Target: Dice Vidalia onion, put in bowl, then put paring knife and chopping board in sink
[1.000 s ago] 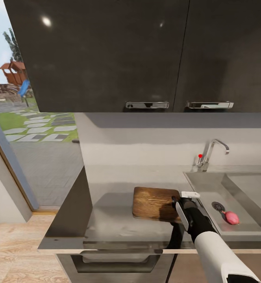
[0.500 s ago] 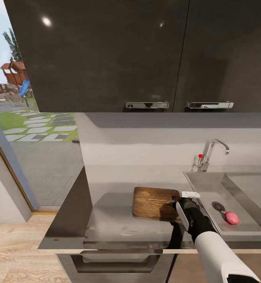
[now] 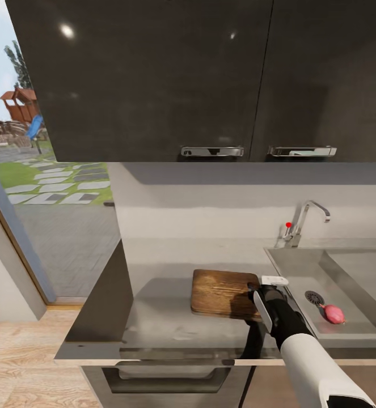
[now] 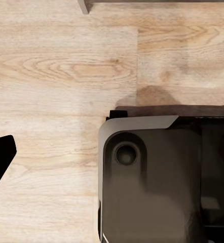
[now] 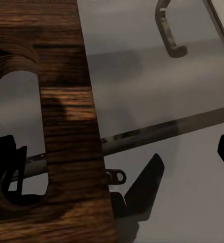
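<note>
Dark glossy wall cabinets (image 3: pixel 153 79) hang well above the right claw (image 3: pixel 265 294), with the grey counter (image 3: pixel 159 323) spreading below and beside it. Steel-grey, the sink (image 3: pixel 352 272) lies just past the claw on its outer side, its angular tap (image 3: pixel 304 221) with the red dot standing beyond it at the wall. Right at the claw lies the chopping board (image 3: pixel 222 293), brown and wood-grained, flat on the counter; the right wrist view shows the board's (image 5: pixel 61 121) slot handle close up with the claw's dark fingertips (image 5: pixel 3 157) spread wide to either side, gripping nothing. Inside the basin, apart from the claw and just beside the round drain (image 3: pixel 314 297), sits the pinkish Vidalia onion (image 3: pixel 333 313). Whether the left claw is open or closed, I cannot tell; the left wrist view shows pale wood floor (image 4: pixel 51 76).
</note>
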Controlling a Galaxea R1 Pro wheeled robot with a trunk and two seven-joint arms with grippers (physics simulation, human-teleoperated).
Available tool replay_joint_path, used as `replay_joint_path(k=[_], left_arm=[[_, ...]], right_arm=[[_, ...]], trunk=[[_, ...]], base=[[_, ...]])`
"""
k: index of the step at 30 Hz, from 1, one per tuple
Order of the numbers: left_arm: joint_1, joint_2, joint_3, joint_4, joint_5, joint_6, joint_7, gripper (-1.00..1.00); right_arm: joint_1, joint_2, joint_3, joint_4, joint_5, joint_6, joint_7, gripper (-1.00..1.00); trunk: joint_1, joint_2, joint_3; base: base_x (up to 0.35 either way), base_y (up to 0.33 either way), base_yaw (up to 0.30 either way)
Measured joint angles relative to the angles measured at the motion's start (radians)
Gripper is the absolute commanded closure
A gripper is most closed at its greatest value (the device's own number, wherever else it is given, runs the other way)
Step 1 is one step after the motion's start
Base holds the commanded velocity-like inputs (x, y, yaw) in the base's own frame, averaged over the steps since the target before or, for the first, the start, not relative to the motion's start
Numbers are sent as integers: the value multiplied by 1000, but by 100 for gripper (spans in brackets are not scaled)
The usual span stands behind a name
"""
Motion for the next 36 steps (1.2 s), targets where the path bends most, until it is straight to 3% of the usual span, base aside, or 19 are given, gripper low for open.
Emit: replay_joint_path(k=[11, 25, 36], left_arm=[[0, 0, 0, 0, 0, 0, 0, -100], [0, 0, 0, 0, 0, 0, 0, -100], [0, 0, 0, 0, 0, 0, 0, -100]], right_arm=[[0, 2, 0, -7, -3, 0, 0, -100], [0, 4, 0, -7, -3, 0, 1, -100], [0, 2, 0, -7, -4, 0, 1, -100]], trunk=[[0, 0, 1], [0, 0, 22], [0, 0, 40]], base=[[0, 0, 0], [-8, 0, 0], [-202, 0, 0]])
